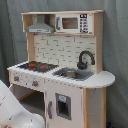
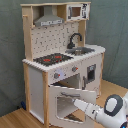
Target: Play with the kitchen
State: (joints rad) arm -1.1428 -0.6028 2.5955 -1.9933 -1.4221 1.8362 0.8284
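The kitchen (image 1: 100,80) is a tall white and light-wood toy unit with a black-red hob (image 1: 37,65), steel sink (image 1: 74,74), black faucet (image 1: 85,59), grey hood (image 1: 41,27) and knobs (image 1: 35,83). In the second exterior view the windowed oven door (image 2: 62,92) below the hob (image 2: 52,59) hangs open, tilted outward. My gripper (image 2: 76,103) reaches in from the second exterior view's right and sits at the door's window frame. Only my white arm (image 1: 15,110) shows in the first exterior view, low at the left in front of the oven.
A toy microwave (image 1: 74,23) sits on the top shelf. A small windowed cabinet door (image 1: 62,106) under the sink is closed. The kitchen stands on a wooden floor (image 2: 15,117) against a grey curtain (image 2: 112,25).
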